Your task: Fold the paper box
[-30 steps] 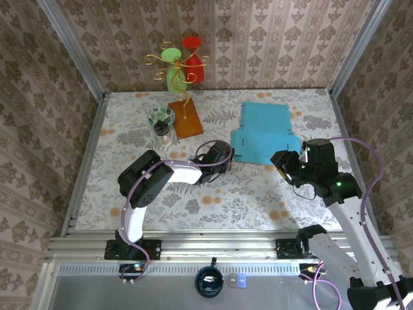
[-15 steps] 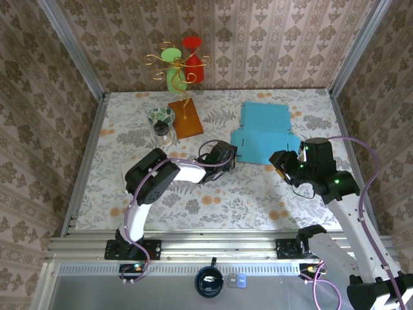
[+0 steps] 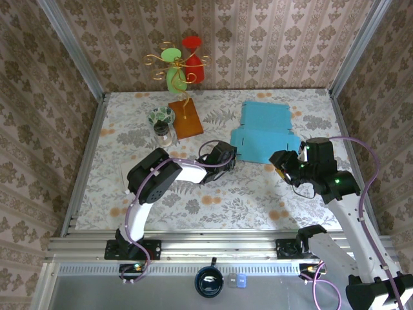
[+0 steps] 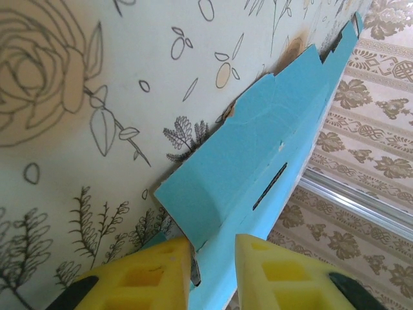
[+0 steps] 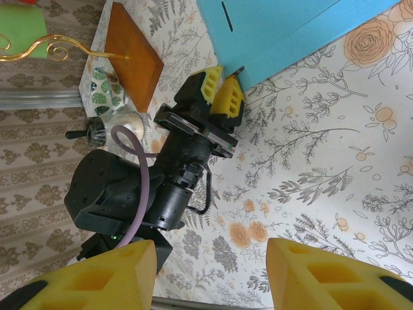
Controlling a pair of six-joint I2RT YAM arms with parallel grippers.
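The paper box is a flat blue cardboard sheet with slots, lying on the flowered table right of the middle. My left gripper reaches low across the table to its near left corner. In the left wrist view its yellow fingers stand narrowly open on either side of a raised corner flap of the blue sheet, one pad touching the flap's edge. The right wrist view shows the same left gripper at the sheet's corner. My right gripper hangs open above the table just off the sheet's near right corner, with nothing between its fingers.
A brown wooden board with a gold wire stand carrying green and red cones stands at the back left. A leaf-patterned jar sits beside it. Patterned walls and metal rails close in the table on three sides.
My left gripper's fingers have narrowed around the sheet's corner flap, and the left arm's elbow has shifted slightly right. The right arm has stayed put.
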